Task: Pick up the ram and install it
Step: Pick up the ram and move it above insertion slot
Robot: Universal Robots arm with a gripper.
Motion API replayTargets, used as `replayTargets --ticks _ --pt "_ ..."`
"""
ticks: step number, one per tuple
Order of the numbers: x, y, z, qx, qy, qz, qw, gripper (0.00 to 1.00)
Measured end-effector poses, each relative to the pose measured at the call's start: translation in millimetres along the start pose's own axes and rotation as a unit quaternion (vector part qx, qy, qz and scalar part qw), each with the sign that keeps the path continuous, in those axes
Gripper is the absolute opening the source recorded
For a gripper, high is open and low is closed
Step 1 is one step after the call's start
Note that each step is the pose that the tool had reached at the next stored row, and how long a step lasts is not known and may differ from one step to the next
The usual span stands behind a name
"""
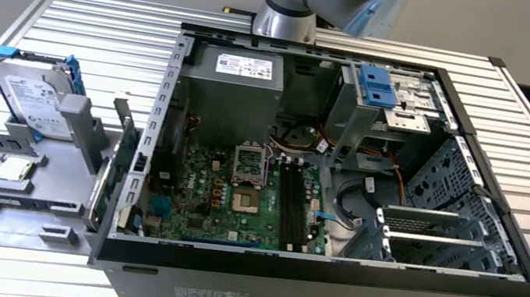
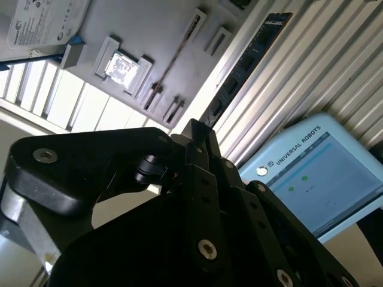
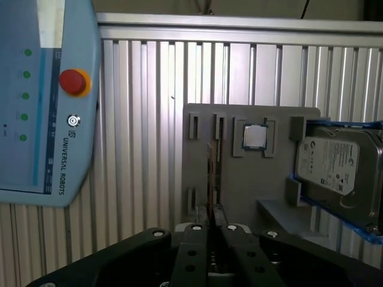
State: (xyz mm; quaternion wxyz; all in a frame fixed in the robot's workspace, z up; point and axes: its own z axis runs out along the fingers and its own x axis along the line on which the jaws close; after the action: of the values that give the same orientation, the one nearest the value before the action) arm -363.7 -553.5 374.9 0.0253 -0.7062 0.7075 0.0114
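First wrist view: the dark fingers of the end effector [image 3: 210, 222] are seen clenched on the ram [image 3: 211, 173]. The ram is gripped at one end and presented edge-on, with its free length reaching away from the fingertips. In the second wrist view its flat, dark face is shown running out from the fingertips as a long narrow stick. Whether its far end touches anything cannot be told.

Beyond the ram, a grey tray [image 3: 239, 179] is laid on the slatted metal bench [image 3: 143, 119]. A small square chip [image 3: 255, 137] is seated in a recess of the tray, and a silver hard drive [image 3: 335, 164] in a blue bracket is carried at one edge. A light-blue pendant [image 3: 48, 119] with a red button is seen near the tray, apart from it.

In the exterior view, the arm [image 1: 292, 3] is seen at the far side of an open computer case [image 1: 329, 284]. The tray is placed at the exterior view's left of the case. Inside the case, the green motherboard [image 1: 216, 196] and its black slots [image 1: 292, 196] are exposed.
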Motion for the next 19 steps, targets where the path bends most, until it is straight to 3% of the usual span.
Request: replayTargets --ticks 5,16,19 --pt "0.0 -10.5 0.2 -0.0004 0.0 0.0 1.0 0.0" --pt "-0.3 -10.7 -3.9 -0.0003 -0.0001 0.0 1.0 0.0" --pt "-0.3 -15.7 -4.1 -0.0005 0.0 0.0 1.0 0.0"
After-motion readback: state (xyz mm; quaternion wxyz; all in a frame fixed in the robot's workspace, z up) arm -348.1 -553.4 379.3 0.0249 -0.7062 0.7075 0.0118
